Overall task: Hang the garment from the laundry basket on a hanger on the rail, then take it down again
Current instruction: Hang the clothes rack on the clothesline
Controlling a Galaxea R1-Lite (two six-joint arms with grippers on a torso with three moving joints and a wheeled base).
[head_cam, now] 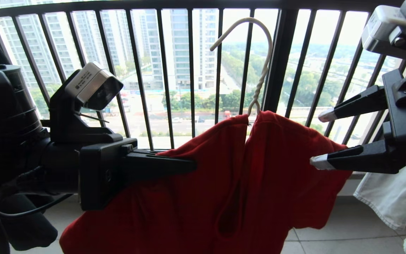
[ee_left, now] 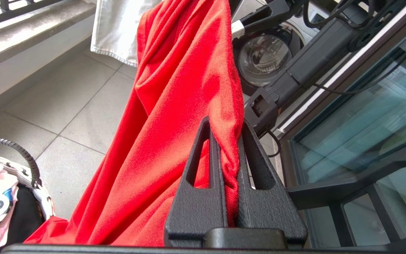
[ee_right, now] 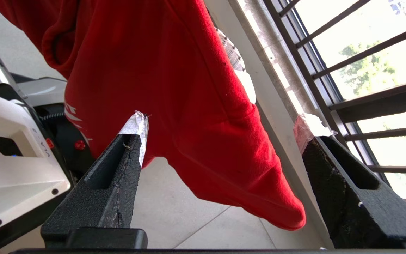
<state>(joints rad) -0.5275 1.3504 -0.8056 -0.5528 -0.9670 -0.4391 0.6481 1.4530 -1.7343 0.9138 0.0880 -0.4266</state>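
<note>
The red garment [head_cam: 259, 176] hangs over the thin white wire hanger [head_cam: 262, 70], whose hook rises free in front of the window bars. My left gripper [head_cam: 192, 165] is shut on the garment's left shoulder; the left wrist view shows red cloth [ee_left: 174, 106] bunched between the black jaws of that gripper [ee_left: 226, 123]. My right gripper [head_cam: 321, 138] stands open just beside the right sleeve, its white-taped fingertips [head_cam: 324, 114] apart. From the right wrist, the sleeve [ee_right: 224, 148] hangs ahead of that open gripper [ee_right: 223, 121]. The laundry basket [ee_left: 19, 171] sits on the floor below. The rail is out of view.
The black barred window railing [head_cam: 280, 60] runs close behind the hanger. A white cloth [head_cam: 386, 201] hangs at the right. A washing machine [ee_left: 264, 58] and a glass door [ee_left: 365, 123] stand behind me. The floor [ee_left: 65, 106] is grey tile.
</note>
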